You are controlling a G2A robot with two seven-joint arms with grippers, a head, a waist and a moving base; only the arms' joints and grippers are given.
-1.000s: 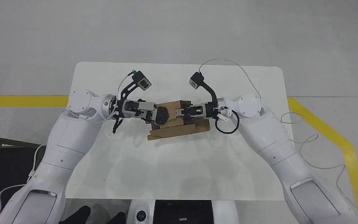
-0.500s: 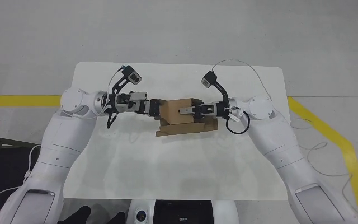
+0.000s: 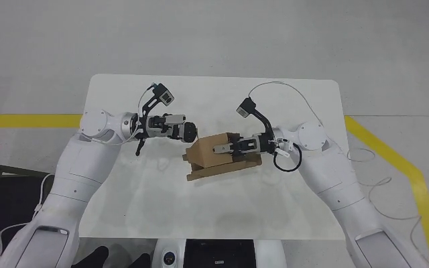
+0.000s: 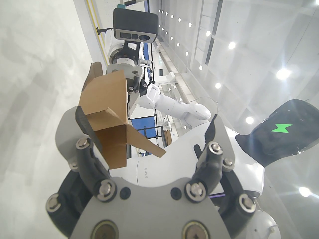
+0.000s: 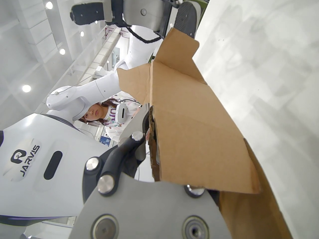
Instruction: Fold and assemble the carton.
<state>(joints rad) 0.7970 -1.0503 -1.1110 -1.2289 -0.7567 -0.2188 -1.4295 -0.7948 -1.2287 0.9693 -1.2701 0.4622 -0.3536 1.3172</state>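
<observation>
A brown cardboard carton [image 3: 213, 151] is partly opened, tilted over the middle of the white table [image 3: 134, 201], with loose flaps below and at its left end. My right gripper [image 3: 232, 146] is shut on the carton's right wall. In the right wrist view that wall [image 5: 194, 125] is clamped at the gripper [image 5: 151, 125], with one finger [image 5: 138, 128] showing. My left gripper [image 3: 190, 130] is open just off the carton's left end. In the left wrist view the carton [image 4: 109, 100] lies ahead of the left gripper [image 4: 147, 125], and one flap tip pokes between the spread fingers [image 4: 86, 125] without being held.
The table's edges run near both arms' elbows. A yellow floor line [image 3: 33, 120] passes on either side of the table. A cable [image 3: 295, 90] loops above the right arm.
The right arm has carried the carton to the right and then toward the table's front, tilting it. The left gripper has come off the carton's left end.
</observation>
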